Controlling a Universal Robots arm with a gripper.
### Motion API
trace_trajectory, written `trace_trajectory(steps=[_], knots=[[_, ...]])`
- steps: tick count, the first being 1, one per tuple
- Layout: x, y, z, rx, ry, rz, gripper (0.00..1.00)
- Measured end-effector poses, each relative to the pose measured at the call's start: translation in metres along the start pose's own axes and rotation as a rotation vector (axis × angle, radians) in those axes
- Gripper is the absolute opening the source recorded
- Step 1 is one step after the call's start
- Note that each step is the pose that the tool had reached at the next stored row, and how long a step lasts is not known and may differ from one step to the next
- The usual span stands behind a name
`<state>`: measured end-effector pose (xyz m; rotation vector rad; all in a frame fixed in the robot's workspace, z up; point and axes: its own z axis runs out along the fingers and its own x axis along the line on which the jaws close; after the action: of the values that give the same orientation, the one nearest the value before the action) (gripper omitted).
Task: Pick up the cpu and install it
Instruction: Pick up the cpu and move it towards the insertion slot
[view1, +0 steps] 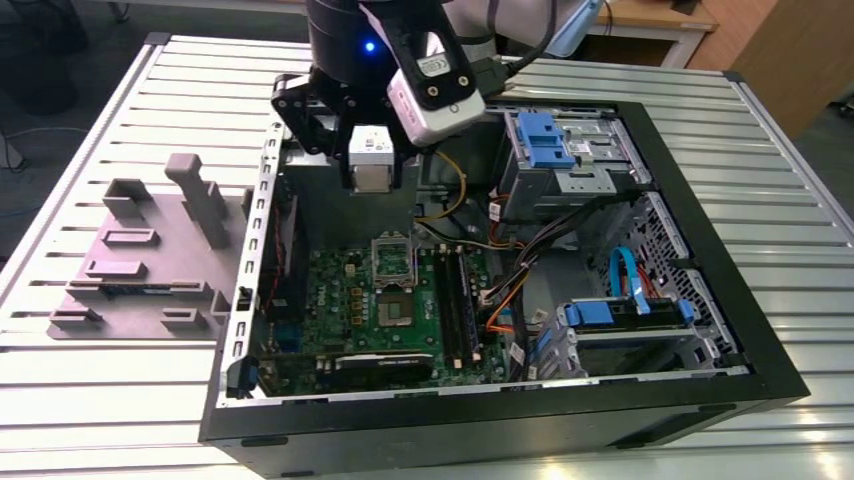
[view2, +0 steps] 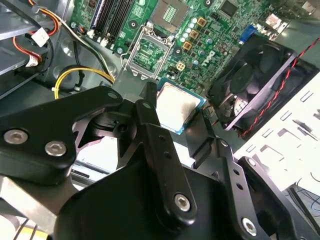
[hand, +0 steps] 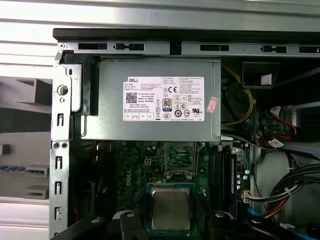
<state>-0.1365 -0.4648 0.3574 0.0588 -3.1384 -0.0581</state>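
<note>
We see the gripper (hand: 172, 222) clenched on the cpu (hand: 171, 207). In the first wrist view the chip's silver top faces the camera, with a black finger (hand: 131, 222) pressed against each of two opposite edges. The second wrist view shows the same hold. There the cpu (view2: 177, 107) sits between the dark fingers (view2: 150, 117), lifted clear of the green motherboard (view2: 210, 30).

The black-framed socket (hand: 180, 155) stands open on the board with its metal bracket beside it. The cpu is near it but not seated in it. In the second wrist view the socket (view2: 150, 52) lies just beyond the chip, and a black fan (view2: 255, 75) sits off to one side.

In the exterior view the arm (view1: 387, 50) comes down from the upper middle of the frame. It hangs over the far end of the open computer case (view1: 721, 330), above the motherboard (view1: 354, 300) and the socket (view1: 398, 255). The grey power supply (hand: 160, 100) with its white label lies past the socket in the first wrist view.

At the exterior view's left, outside the case, the mauve-grey tray (view1: 134, 270) rests on the slatted metal table (view1: 107, 420).
</note>
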Motion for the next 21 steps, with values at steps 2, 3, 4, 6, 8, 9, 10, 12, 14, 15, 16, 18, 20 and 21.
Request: trace_trajectory(steps=[2, 3, 4, 6, 8, 9, 10, 12, 14, 15, 16, 18, 20, 21], knots=[[0.0001, -0.0021, -0.0001, 0.0001, 0.0, 0.0, 0.47], [0.0001, -0.0029, -0.0001, 0.0001, 0.0, 0.0, 0.47], [0.0001, -0.0036, -0.0001, 0.0001, -0.0001, 0.0, 0.47], [0.0002, -0.0047, -0.0002, 0.0004, 0.0, 0.0, 0.47], [0.0002, -0.0052, -0.0002, 0.0005, 0.0, 0.0, 0.47], [0.0002, -0.0054, -0.0002, 0.0006, 0.0001, 0.0, 0.47], [0.0002, -0.0054, -0.0001, 0.0006, 0.0001, 0.0, 0.47], [0.0002, -0.0054, 0.0004, 0.0004, 0.0, 0.0, 0.47], [0.0002, -0.0054, 0.001, 0.0004, 0.0, 0.0, 0.47], [0.0002, -0.0054, 0.0013, 0.0005, 0.0, 0.0, 0.47], [0.0002, -0.0054, 0.0016, 0.0005, 0.0, 0.0, 0.47], [0.0002, -0.0055, 0.0022, 0.0005, 0.0001, 0.0, 0.47], [0.0002, -0.0055, 0.0027, 0.0006, 0.0001, 0.0, 0.47], [0.0002, -0.0055, 0.0029, 0.0006, 0.0001, 0.0, 0.47]])
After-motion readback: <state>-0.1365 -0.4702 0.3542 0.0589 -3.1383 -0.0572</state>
